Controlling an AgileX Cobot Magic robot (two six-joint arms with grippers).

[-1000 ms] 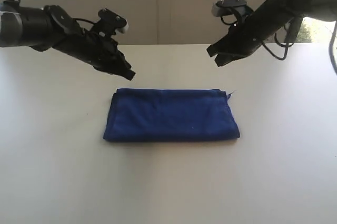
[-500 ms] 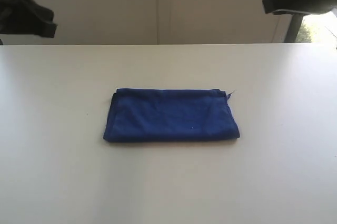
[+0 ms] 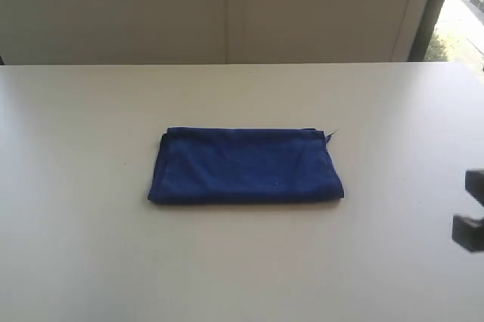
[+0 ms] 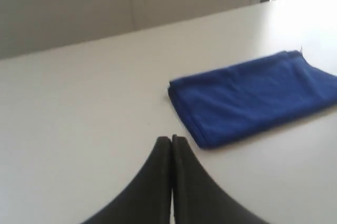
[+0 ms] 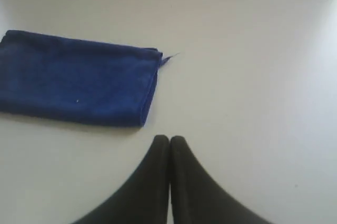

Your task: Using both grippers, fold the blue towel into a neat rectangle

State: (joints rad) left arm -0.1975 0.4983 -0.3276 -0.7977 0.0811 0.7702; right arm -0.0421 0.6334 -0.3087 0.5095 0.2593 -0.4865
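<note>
The blue towel point(image 3: 246, 165) lies folded in a flat rectangle at the middle of the white table, with a loose thread at its far right corner point(image 3: 331, 134). Neither gripper touches it. In the left wrist view my left gripper point(image 4: 171, 139) is shut and holds nothing, a short way off the towel's point(image 4: 253, 98) left end. My right gripper point(image 5: 169, 139) is likewise shut with nothing in it, well off to the right of the towel point(image 5: 79, 79) and high above the table. In the exterior view only a black piece of the right arm point(image 3: 473, 220) shows, at the right border.
The white table point(image 3: 91, 246) stretches wide on all sides of the towel. Its far edge point(image 3: 227, 64) meets a beige wall. A window point(image 3: 465, 4) with a dark frame stands at the far right.
Both arms hovered over the towel's far corners a second ago. They have drawn back left and right, the left one out of the exterior view and the right one almost. The towel has not moved.
</note>
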